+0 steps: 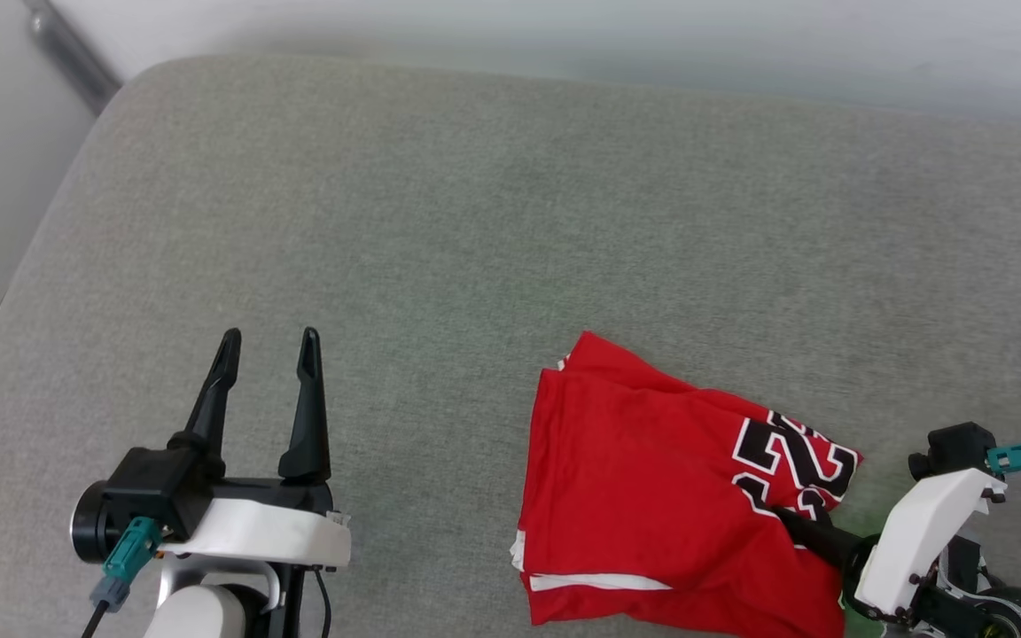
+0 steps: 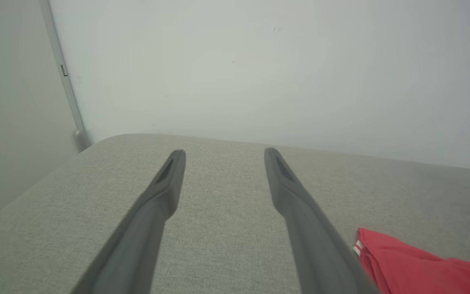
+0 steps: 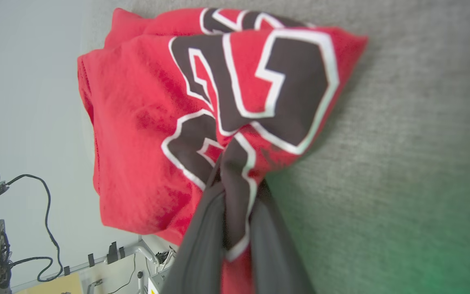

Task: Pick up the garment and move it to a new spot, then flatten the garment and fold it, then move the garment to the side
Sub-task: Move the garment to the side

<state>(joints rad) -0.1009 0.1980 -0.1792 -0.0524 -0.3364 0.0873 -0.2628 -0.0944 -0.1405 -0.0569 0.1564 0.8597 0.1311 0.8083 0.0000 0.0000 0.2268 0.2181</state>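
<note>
Right gripper (image 3: 235,171): fingers drawn narrow, pinching a bunched fold of the garment (image 3: 137,122) at its black, white-outlined numerals. Fingertips buried in cloth in the head view, so probably gripping more than one layer. Left gripper (image 1: 269,341): fingers spread wide, holding nothing, over bare grey cushion (image 1: 475,221), well apart from the cloth. Garment folded, lying at the near right of the cushion, white trim strip along its near edge. Pale wall (image 2: 259,61) beyond.

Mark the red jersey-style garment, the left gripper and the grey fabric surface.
red jersey-style garment (image 1: 635,478): head view, plain red panel.
left gripper (image 1: 270,335): head view, midway between its open jaws' tips.
grey fabric surface (image 1: 510,221): head view, bare middle.
</note>
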